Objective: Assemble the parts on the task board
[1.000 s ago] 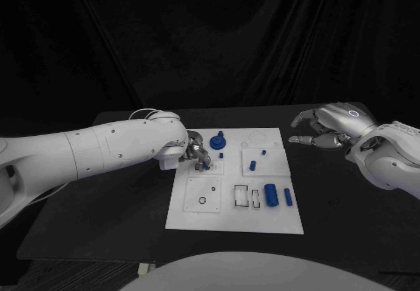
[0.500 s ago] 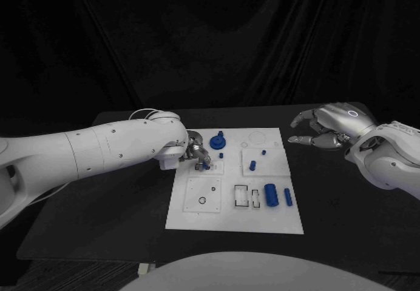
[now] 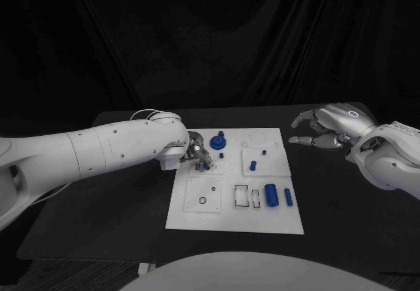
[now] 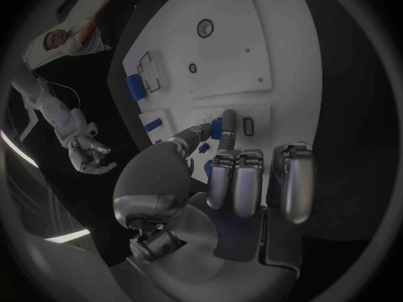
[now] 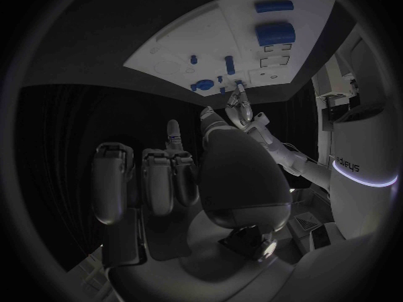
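Board (image 3: 235, 221): you see a white plate lying flat mid-desk, long side running away from you.

Parts on it, head view: a round blue part with a knob (image 3: 217, 143) at the far left; a small peg (image 3: 221, 155) just nearer; two small pegs (image 3: 252, 164) (image 3: 263, 152) right of centre; a thick cylinder (image 3: 271, 195) and a thin pin (image 3: 288, 196) side by side near the right edge. Empty rectangular slots (image 3: 245, 197) sit just left of the cylinder.

Left robot hand (image 3: 198, 153): over the board's far left area, fingertips pointing down above the surface. Your left wrist view adds what the head view hides: thumb and one finger (image 4: 227, 129) are narrowed onto a small blue part (image 4: 217, 130) and pinch it above the white plate, the other fingers curled back.

Right robot hand (image 3: 331, 127): raised above the desk (image 3: 122, 200), well right of the board, holding nothing, fingers loosely bent and apart. The right wrist view looks across to the board (image 5: 210, 33) and the left robot hand (image 5: 241, 107) at its edge.
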Motion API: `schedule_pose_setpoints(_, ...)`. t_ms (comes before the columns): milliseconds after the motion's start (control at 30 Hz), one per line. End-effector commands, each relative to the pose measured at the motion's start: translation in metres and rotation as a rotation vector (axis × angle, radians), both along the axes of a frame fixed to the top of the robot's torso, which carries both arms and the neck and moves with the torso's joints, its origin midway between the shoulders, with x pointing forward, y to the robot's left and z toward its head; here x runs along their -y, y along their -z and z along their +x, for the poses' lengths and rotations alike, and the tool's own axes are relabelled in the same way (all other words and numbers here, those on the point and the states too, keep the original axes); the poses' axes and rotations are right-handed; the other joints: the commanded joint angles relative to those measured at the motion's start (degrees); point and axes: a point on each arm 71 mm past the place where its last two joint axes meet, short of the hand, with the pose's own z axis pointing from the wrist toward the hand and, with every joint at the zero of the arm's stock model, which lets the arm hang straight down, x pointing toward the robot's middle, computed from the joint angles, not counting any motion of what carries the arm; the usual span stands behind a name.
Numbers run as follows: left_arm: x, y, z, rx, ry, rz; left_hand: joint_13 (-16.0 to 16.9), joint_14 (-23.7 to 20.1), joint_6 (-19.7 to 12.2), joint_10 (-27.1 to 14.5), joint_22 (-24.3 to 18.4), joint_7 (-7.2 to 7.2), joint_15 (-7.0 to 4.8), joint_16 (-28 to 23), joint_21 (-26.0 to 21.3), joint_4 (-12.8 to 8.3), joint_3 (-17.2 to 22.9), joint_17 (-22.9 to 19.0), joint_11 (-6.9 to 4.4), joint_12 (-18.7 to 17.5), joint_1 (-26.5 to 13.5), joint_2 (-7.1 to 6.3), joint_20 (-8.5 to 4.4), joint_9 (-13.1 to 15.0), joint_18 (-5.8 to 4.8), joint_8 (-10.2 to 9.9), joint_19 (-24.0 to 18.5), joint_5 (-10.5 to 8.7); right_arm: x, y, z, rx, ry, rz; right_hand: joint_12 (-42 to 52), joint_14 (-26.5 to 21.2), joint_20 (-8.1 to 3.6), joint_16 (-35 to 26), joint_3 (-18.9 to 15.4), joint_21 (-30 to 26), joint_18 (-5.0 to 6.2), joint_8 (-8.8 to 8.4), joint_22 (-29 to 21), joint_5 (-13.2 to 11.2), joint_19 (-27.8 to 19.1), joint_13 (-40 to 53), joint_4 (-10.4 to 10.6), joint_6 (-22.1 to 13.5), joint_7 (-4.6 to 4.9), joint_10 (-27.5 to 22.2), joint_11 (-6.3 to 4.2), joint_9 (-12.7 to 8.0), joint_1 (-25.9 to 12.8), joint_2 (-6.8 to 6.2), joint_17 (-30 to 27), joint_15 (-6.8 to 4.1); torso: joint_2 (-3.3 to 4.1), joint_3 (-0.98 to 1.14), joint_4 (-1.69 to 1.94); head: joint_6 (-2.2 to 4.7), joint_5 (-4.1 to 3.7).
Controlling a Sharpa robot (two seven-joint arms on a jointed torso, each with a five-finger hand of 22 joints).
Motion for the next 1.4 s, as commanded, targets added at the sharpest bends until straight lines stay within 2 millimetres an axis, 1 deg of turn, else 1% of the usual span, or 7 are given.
schedule_pose_setpoints(33,0.003,0.0019,-0.0019,-0.015,0.018,-0.014,14.93,5.95,0.3,5.95,7.82,-0.64,-0.01,0.15,-0.34,-1.58,2.05,15.1,-0.13,0.2,-0.05,0.43,0.02,0.12,-0.15,-0.41,-0.3,-0.2,0.0015,0.0012,0.0004,-0.005,0.02,-0.004,0.14,5.75,0.49,-0.31,-0.17,-0.37,-0.66,-0.14,12.97,0.19,3.07,15.07,-0.25,0.52,0.07,6.1,0.48,-0.09,0.64,0.1,14.17,0.44,0.01,0.0,0.01,-0.01,-0.03)
schedule_pose_setpoints(233,0.0029,0.0036,-0.0018,-0.02,0.019,-0.012,14.93,5.95,0.07,5.95,7.62,-0.61,0.05,0.15,-0.66,-1.14,1.85,15.1,-0.09,0.2,-0.11,0.34,0.1,0.47,-0.07,-0.62,-0.55,-2.57,0.0014,0.0015,0.0005,-0.008,0.02,-0.005,0.14,5.75,0.49,-0.31,-0.17,-0.37,-0.66,-0.14,12.97,0.19,3.07,15.07,-0.25,0.52,0.07,6.1,0.48,-0.09,0.64,0.1,14.17,0.44,-0.01,-0.03,0.02,-0.01,-0.07)
schedule_pose_setpoints(333,0.0031,0.0047,-0.0022,-0.025,0.021,-0.009,14.93,5.95,-0.01,5.95,7.64,-0.62,0.07,0.15,-0.77,-0.5,1.31,15.1,-0.09,0.2,-0.26,0.36,0.14,0.73,-0.06,-0.78,-0.57,-5.86,0.0012,0.0017,0.0006,-0.009,0.02,-0.006,0.14,5.74,0.49,-0.32,-0.18,-0.4,-0.65,-0.15,12.96,0.22,3.05,15.07,-0.26,0.53,0.08,6.1,0.5,-0.1,0.69,0.16,14.16,0.44,-0.01,-0.01,0.04,-0.01,-0.06)
schedule_pose_setpoints(400,0.0032,0.0055,-0.0026,-0.03,0.023,-0.007,14.93,5.95,-0.03,5.95,7.56,-0.64,0.08,0.15,-1.0,1.09,-0.39,15.1,-0.06,0.2,-0.94,0.29,0.22,0.99,-0.02,-1.04,-0.68,-9.38,0.0011,0.0018,0.0006,-0.01,0.02,-0.007,0.14,5.74,0.49,-0.32,-0.18,-0.4,-0.65,-0.15,12.96,0.22,3.05,15.07,-0.26,0.53,0.08,6.1,0.5,-0.1,0.69,0.16,14.16,0.44,-0.01,0.0,0.03,-0.01,-0.12)
schedule_pose_setpoints(567,0.0028,0.0073,-0.0032,-0.04,0.025,0.001,14.93,5.95,-0.22,5.95,7.41,-0.55,0.14,0.15,-1.34,3.17,-3.15,15.1,0.0,0.2,-1.28,0.22,0.26,1.11,0.06,-1.59,-0.88,-13.37,0.0007,0.002,0.0006,-0.012,0.019,-0.008,0.14,5.75,0.49,-0.29,-0.18,-0.42,-0.65,-0.15,12.95,0.23,3.04,15.07,-0.25,0.54,0.08,6.1,0.51,-0.11,0.7,0.18,14.2,0.44,0.0,-0.01,-0.02,-0.01,0.01)
schedule_pose_setpoints(1100,0.0001,0.0106,-0.0032,-0.055,0.02,0.02,14.93,5.95,0.01,5.95,7.55,-0.18,0.51,0.15,-1.88,10.59,-12.48,15.1,0.4,0.2,-3.95,-0.44,0.56,1.04,0.14,-3.08,-0.96,-20.17,0.0012,0.0023,0.0005,-0.015,0.02,-0.01,0.14,5.75,0.5,-0.3,-0.21,-0.45,-0.64,-0.14,12.94,0.24,3.03,15.07,-0.25,0.6,0.09,6.1,0.51,-0.11,0.72,0.22,14.19,0.45,-0.01,-0.01,-0.02,-0.01,-0.24)
schedule_pose_setpoints(1400,-0.0036,0.0109,-0.0026,-0.051,0.004,0.026,14.93,5.95,0.97,5.95,7.96,-0.39,0.37,0.15,-1.78,14.4,-16.83,15.1,0.24,0.2,-6.44,-0.51,0.47,1.57,0.07,-2.91,-0.58,-21.86,0.0012,0.0022,0.0003,-0.014,0.018,-0.009,0.14,5.75,0.5,-0.31,-0.25,-0.39,-0.66,-0.14,12.96,0.24,3.06,15.07,-0.23,0.63,0.09,6.1,0.51,-0.12,0.71,0.21,14.17,0.45,0.0,0.01,-0.01,-0.01,-0.24)
